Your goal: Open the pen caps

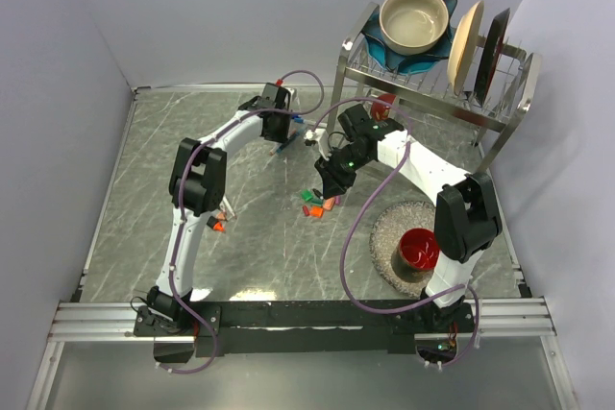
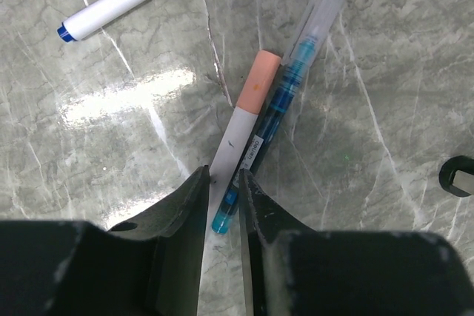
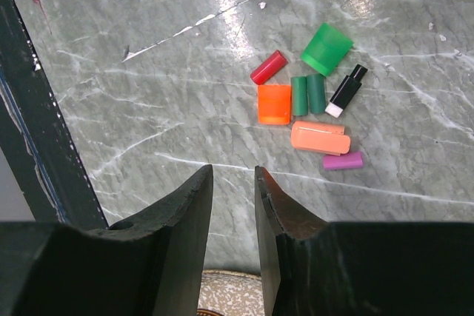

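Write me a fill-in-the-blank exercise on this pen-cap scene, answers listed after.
1. The white marker between the left gripper fingers has its cap ____.
2. The right gripper holds ____.
3. Among the loose pen caps, the one with a white end is ____.
4. The red cup stands on a round mat by the ____ arm.

Missing words: on; nothing; black; right.

Lab test cell: plain walls (image 1: 86, 16) box in marble-look table (image 1: 154, 237), aluminium rail (image 1: 307, 319) in front, dish rack (image 1: 500, 136).
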Controlling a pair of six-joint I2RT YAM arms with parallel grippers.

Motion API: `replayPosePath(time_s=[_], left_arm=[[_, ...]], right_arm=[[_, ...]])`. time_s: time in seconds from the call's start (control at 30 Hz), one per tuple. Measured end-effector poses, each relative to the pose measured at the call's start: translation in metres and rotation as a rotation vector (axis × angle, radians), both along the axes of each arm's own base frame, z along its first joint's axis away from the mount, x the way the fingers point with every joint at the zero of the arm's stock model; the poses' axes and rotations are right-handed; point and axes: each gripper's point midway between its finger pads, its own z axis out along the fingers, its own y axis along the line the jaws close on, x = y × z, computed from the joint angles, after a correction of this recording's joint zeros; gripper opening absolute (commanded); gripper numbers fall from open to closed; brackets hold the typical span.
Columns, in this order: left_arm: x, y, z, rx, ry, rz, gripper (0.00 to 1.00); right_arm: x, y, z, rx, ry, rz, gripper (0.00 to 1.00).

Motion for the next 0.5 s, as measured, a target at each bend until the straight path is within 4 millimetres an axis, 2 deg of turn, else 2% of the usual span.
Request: replayPosePath(time_s=[0.3, 0.5], left_arm=[[0.002, 0.009, -0.002, -0.022, 0.017, 0.009, 0.22], [0.003, 0.013, -0.002, -0.038, 0.024, 0.014, 0.24]], right_arm=[[0.0, 0.0, 0.0, -0.001, 0.001, 0.0, 0.37], [0.0, 0.0, 0.0, -0.001, 0.0, 0.003, 0.37]])
